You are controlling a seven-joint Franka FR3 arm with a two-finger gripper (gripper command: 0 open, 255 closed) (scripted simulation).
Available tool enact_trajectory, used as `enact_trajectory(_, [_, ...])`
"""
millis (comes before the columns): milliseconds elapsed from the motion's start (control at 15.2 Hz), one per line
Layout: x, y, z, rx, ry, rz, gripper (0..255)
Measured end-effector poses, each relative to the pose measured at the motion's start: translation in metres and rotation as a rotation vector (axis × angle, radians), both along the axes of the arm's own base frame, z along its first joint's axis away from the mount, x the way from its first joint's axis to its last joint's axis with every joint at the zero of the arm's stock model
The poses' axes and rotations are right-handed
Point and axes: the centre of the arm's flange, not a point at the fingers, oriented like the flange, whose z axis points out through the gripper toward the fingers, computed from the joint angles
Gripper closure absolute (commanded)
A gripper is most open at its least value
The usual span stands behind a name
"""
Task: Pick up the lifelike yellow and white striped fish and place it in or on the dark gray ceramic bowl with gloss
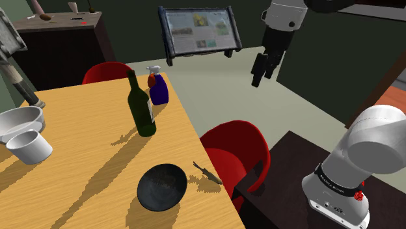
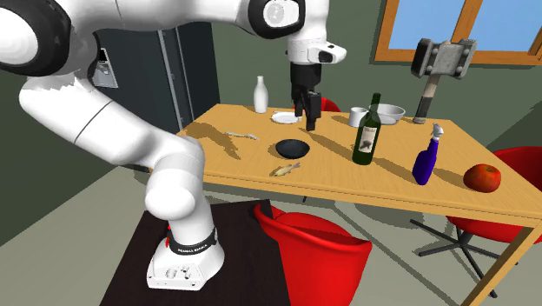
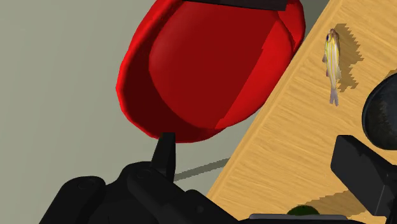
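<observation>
Well, the fingers [image 3: 165, 156] hang apart and empty above the red chair [image 3: 203, 70], while the striped fish [image 3: 331, 63] lies at the worktop [image 3: 286, 146] edge near the dark bowl [image 1: 162, 187].

Wooden desk [image 1: 84, 170] across the shoulder view's left and middle. Near its front corner, a dark glossy bowl [image 1: 162, 187], upright. Just to the bowl's right, close to the desk's edge and apart from the bowl, a small slim fish [image 1: 207, 172], lying flat. Farther back, a dark green bottle [image 1: 141, 107], upright, with a blue spray bottle [image 1: 159, 91] just behind it. At the left edge, a white cup [image 1: 29, 147] beside a pale bowl [image 1: 19, 120]. Off the desk's right edge, a red chair [image 1: 237, 153]; behind the desk, a second red chair [image 1: 104, 71]. High at the upper right, well away from fish and bowl, the black gripper [image 1: 257, 81], pointing down over the floor. At the lower right, the white arm base [image 1: 354, 162] on its dark stand [image 1: 280, 195].
</observation>
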Motion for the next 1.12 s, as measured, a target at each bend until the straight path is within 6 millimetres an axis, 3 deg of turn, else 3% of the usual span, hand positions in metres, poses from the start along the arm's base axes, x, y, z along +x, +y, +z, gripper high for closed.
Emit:
enact_trajectory(264, [0.002,0.028,-0.039,-0.008,0.003,-0.001,0])
enact_trajectory(792, [0.005,0.106,-0.113,-0.023,0.009,-0.002,0])
enact_trajectory(1122, [0.003,0.146,-0.169,-0.036,0.014,-0.005,0])
